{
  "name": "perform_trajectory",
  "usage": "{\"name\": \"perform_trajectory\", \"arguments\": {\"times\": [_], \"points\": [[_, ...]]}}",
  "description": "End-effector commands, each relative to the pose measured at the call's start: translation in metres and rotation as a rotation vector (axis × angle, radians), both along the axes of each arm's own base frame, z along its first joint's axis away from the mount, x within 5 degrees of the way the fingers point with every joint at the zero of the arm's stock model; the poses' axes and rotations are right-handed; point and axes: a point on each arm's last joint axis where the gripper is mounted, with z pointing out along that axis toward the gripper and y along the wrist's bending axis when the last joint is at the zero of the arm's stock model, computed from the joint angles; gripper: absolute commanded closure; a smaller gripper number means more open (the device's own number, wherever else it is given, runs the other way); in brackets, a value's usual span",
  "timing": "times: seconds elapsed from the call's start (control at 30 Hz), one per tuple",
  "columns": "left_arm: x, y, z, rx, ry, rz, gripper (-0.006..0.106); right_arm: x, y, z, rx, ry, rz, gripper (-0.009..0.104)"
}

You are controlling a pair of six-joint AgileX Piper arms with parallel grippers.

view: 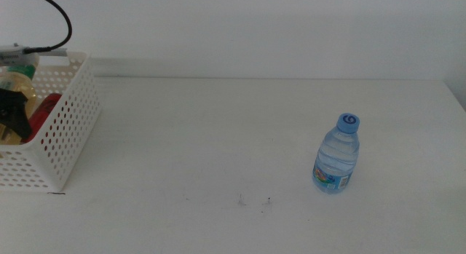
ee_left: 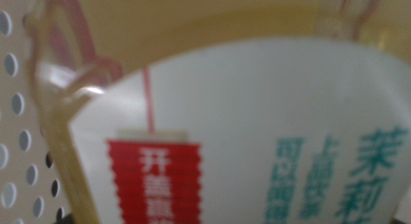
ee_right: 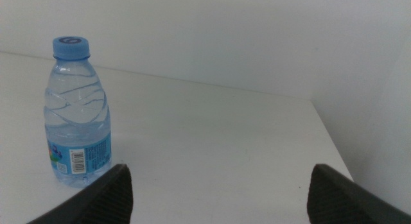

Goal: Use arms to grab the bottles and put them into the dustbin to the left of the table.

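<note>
The dustbin point(view: 62, 134), a white perforated basket, stands at the table's left edge. Inside it are the yellow tea bottle point(view: 17, 85) and a red cola can point(view: 48, 104). My left gripper point(view: 10, 114) is down in the dustbin against the tea bottle. The tea bottle's white label point(ee_left: 257, 134) fills the left wrist view, with the dustbin wall point(ee_left: 14, 128) beside it. The clear water bottle point(view: 336, 155) with a blue cap stands upright right of the table's centre. My right gripper point(ee_right: 218, 198) is open, well above the table, with the water bottle point(ee_right: 77, 115) ahead and off to one side.
The white table point(view: 204, 137) has a few dark specks point(view: 255, 201) near its front. A black cable point(view: 58, 21) loops above the dustbin. The table's right edge point(ee_right: 331, 140) lies near the right gripper.
</note>
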Motion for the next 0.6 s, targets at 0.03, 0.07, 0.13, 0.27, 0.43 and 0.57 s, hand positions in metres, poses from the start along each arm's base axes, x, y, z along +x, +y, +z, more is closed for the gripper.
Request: {"name": "perform_trajectory", "arguments": {"times": [0.03, 0.07, 0.13, 0.27, 0.43, 0.57], "points": [[0.001, 0.000, 0.008, 0.009, -0.040, 0.004, 0.041, 0.000, 0.000, 0.000, -0.016, -0.010, -0.005, 0.007], [0.001, 0.000, 0.008, 0.004, -0.042, 0.006, 0.030, 0.000, 0.000, 0.000, -0.016, -0.010, -0.005, 0.007], [0.002, -0.001, 0.009, 0.003, -0.046, 0.009, 0.010, 0.000, 0.000, 0.000, -0.016, -0.010, -0.005, 0.007], [-0.003, -0.010, 0.031, 0.012, -0.094, 0.010, 0.007, 0.000, 0.000, 0.000, -0.016, -0.010, -0.005, 0.007], [-0.017, -0.038, 0.077, 0.081, -0.232, -0.015, 0.007, 0.000, 0.000, 0.000, -0.016, -0.010, -0.005, 0.007], [-0.048, -0.073, 0.106, 0.121, -0.427, -0.073, 0.007, 0.000, 0.000, 0.000, -0.016, -0.010, -0.005, 0.007]]}}
